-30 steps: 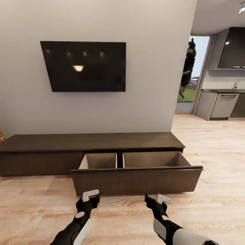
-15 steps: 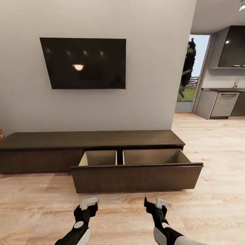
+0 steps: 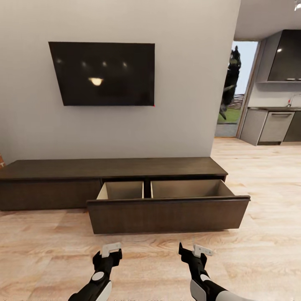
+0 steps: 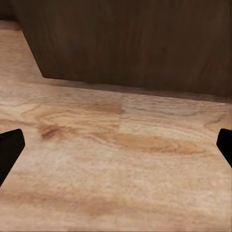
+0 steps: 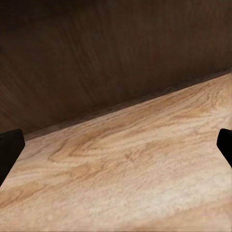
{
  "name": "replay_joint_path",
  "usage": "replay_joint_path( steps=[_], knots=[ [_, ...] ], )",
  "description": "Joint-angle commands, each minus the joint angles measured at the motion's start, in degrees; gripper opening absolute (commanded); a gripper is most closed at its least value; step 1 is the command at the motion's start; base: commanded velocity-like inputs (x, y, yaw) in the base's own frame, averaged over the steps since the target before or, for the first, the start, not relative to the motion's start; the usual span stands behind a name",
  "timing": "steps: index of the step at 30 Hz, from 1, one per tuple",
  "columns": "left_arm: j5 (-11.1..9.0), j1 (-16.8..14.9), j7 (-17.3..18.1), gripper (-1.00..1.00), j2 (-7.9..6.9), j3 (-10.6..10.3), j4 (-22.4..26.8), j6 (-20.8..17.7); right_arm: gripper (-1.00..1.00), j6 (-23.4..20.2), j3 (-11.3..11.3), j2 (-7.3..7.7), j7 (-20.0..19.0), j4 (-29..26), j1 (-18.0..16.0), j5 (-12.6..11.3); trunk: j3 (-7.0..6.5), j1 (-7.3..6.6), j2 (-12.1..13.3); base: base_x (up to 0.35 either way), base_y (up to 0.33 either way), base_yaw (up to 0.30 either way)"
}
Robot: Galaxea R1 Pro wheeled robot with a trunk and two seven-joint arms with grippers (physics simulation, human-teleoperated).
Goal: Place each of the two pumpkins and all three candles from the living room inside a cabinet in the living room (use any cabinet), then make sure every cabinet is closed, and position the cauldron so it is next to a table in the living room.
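Left gripper [image 3: 112, 250] and right gripper [image 3: 202, 251] both spread wide, empty, low over floor [image 3: 259, 179] just before cabinet [image 3: 113, 167]. Cabinet's drawer [image 3: 167, 214] pulled out, beneath television [image 3: 102, 74].

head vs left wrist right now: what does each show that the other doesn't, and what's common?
Head alone: the television, the open drawer with its pale divided interior, the kitchen doorway, and the right gripper. Left wrist alone: a close look at the wood grain between the open left gripper fingertips. Shared: the cabinet dark front and the plank floor.
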State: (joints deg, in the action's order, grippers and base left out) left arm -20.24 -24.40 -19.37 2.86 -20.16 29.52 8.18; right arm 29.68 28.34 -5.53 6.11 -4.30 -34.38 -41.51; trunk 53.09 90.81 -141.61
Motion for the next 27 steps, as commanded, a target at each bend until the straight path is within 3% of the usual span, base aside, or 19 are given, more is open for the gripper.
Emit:
replay_joint_path(
  steps=[1, 4, 13, 27],
  knots=[
    [-0.6, -0.1, -0.3, 1.00, -0.05, -0.5, 0.0, 0.3, 1.00, 0.1, 0.5, -0.01, 0.5, 0.0, 0.0, -0.1, 0.24, 0.21, -0.4, 0.000, 0.000, 0.000],
    [-0.6, -0.1, -0.2, 1.00, -0.05, -1.1, 0.3, 0.3, 1.00, 0.1, 0.5, -0.01, 0.5, 0.0, 0.0, -0.1, 0.78, 0.86, -1.6, 0.000, 0.000, 0.000],
    [-0.6, -0.1, -0.1, 1.00, -0.05, -2.5, 0.5, 0.7, 1.00, 0.1, 0.5, -0.13, 0.5, 0.0, 0.0, -0.1, 0.78, 0.86, -1.6, 0.012, 0.000, 0.000],
    [-0.7, -0.1, -0.1, 1.00, -0.05, -2.7, 0.4, 0.7, 1.00, 0.0, 0.5, -0.35, 0.6, 0.0, -0.1, -0.1, 0.78, 0.86, -1.6, 0.312, 0.000, 0.000]
  ],
)
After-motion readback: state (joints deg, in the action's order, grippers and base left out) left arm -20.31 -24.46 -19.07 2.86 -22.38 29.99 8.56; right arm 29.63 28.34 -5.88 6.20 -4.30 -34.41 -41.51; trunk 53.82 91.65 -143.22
